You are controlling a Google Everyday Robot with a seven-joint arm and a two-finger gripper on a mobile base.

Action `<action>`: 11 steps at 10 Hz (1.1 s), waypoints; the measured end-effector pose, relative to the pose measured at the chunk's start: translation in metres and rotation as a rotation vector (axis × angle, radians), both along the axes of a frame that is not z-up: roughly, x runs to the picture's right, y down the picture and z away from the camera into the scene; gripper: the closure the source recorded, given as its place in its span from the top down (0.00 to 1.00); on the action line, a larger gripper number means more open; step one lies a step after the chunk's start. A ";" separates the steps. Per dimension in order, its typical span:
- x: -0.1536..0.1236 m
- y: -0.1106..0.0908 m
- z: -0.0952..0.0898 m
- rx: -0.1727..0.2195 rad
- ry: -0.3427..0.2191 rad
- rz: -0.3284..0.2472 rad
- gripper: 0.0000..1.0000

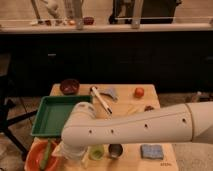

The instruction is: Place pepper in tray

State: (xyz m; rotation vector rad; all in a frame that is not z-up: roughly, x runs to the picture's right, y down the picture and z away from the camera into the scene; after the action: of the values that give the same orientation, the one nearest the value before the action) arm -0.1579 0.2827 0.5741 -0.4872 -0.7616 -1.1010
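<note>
The slim green pepper [47, 155] lies in the round orange bowl [34, 156] at the table's front left corner. The large green tray [52, 116] sits just behind that bowl on the left side of the table, with nothing in the part that shows. My white arm reaches in from the right across the table front. My gripper [70, 151] hangs at the arm's lower end, right beside the orange bowl and the pepper, in front of the tray's near rim. The arm hides the tray's right front corner.
On the wooden table [127, 107] are a dark red bowl [69, 86] at the back left, a white utensil [101, 100], a red tomato [139, 92], a green cup [96, 152], a small metal cup [115, 150] and a blue sponge [151, 151].
</note>
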 end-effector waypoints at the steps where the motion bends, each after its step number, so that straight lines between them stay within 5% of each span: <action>1: -0.007 0.004 -0.001 0.008 -0.008 -0.006 0.80; 11: -0.019 0.011 0.002 0.024 -0.011 -0.005 0.80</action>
State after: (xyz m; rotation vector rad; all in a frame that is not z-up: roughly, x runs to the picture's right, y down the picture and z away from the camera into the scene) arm -0.1767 0.2932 0.5761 -0.4630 -0.7569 -1.1169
